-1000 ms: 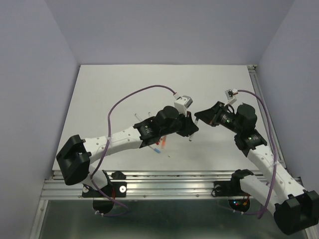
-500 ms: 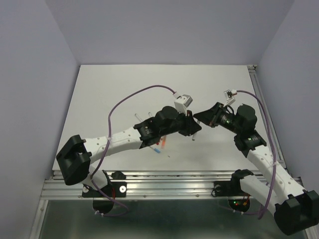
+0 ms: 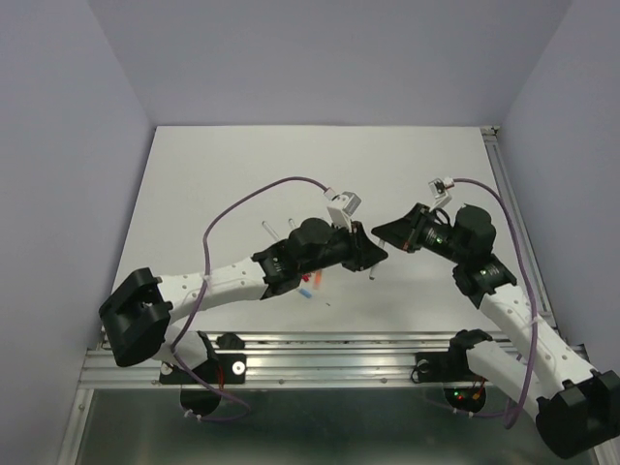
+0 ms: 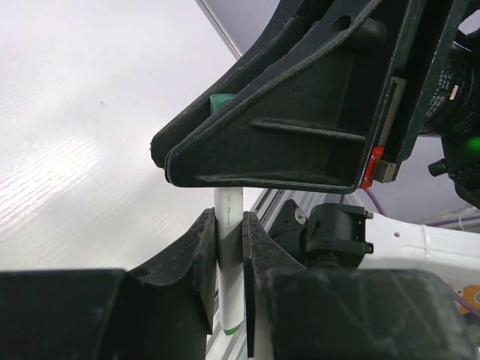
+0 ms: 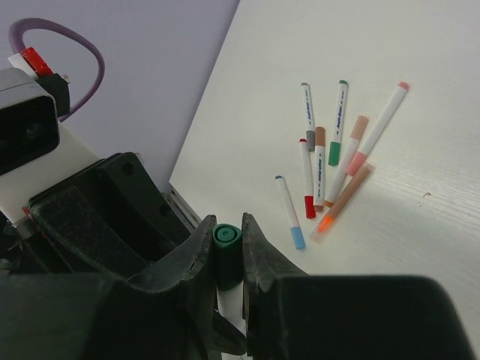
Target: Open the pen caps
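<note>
The left gripper (image 4: 229,236) is clamped on a roughly level white pen barrel (image 4: 229,292) above the middle of the white table (image 3: 242,174). At the barrel's far end, the short green cap (image 5: 226,255), a small plastic cylinder with a hollow round end, is pinched between the closed fingers of the right gripper (image 5: 226,225), which meets the left one tip to tip. The left wrist view shows only a sliver of green behind the right gripper's black body. The right wrist view shows the cap end-on, and beyond it loose pens (image 5: 330,172) fanned on the table with grey, green, red, blue, pink and orange caps.
</note>
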Available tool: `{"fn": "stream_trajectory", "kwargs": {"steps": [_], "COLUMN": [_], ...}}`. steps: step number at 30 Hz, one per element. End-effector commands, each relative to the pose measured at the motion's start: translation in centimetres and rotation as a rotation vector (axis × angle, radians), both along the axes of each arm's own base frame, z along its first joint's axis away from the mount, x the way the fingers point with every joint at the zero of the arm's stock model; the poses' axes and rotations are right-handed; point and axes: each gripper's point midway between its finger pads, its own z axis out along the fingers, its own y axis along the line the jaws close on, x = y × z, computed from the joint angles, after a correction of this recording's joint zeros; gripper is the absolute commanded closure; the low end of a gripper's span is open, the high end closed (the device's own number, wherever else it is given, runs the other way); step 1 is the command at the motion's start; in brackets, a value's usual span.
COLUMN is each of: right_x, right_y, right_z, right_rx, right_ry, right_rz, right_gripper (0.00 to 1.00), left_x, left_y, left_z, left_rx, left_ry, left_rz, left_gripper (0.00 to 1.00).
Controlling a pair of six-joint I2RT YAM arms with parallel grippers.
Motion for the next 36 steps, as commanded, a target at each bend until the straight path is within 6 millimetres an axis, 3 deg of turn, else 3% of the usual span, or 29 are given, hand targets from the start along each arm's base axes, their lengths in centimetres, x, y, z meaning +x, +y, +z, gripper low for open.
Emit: {"fn": "stream_trajectory", "kwargs": {"steps": [1, 9, 12, 17, 23, 25, 29, 32, 36], "right_x": [3.6, 3.8, 2.5, 1.1, 0.9, 0.7, 0.6, 0.6, 0.5], "right_y": [-2.2, -0.9, 0.6, 1.4, 0.6, 0.6, 0.7, 0.7, 0.7], "right_z": [2.3, 1.9, 2.1, 2.5, 2.8, 2.7, 2.7, 3.0, 3.2], "right_rx": [-0.008, 0.055, 0.109, 0.148, 0.115, 0.119, 0.127, 0.132, 0.138], "right_ry": [-0.105, -0.065, -0.04, -0.026, -0.043, -0.032, -0.025, -0.033, -0.032], "right_rz": [-0.193, -0.129, -0.019, 0.051, 0.003, 0.012, 0.016, 0.016, 0.016], "right_gripper": [0.99, 0.99, 0.99, 0.99, 0.87, 0.76, 0.74, 0.66, 0.67], "left_x": [-3.8, -4.6, -4.2, -3.5, -2.7, -2.6, -2.3, -2.3, -2.3], "left_y": [1.1, 1.9, 1.6, 0.9, 0.5, 0.5, 0.3, 0.3, 0.4], "left_z": [0.1, -0.4, -0.2, 1.0, 1.4, 1.5, 1.9, 2.1, 2.0], "left_rx": [-0.087, -0.107, -0.106, -0.113, -0.093, -0.09, -0.072, -0.075, -0.073], "left_ry": [0.066, 0.087, 0.078, 0.053, 0.052, 0.051, 0.045, 0.044, 0.046], "left_rz": [-0.093, -0.085, -0.074, -0.066, -0.034, -0.028, -0.021, -0.024, -0.017], "left_gripper": [1.0, 1.0, 1.0, 1.0, 1.0, 1.0, 1.0, 1.0, 1.0]}}
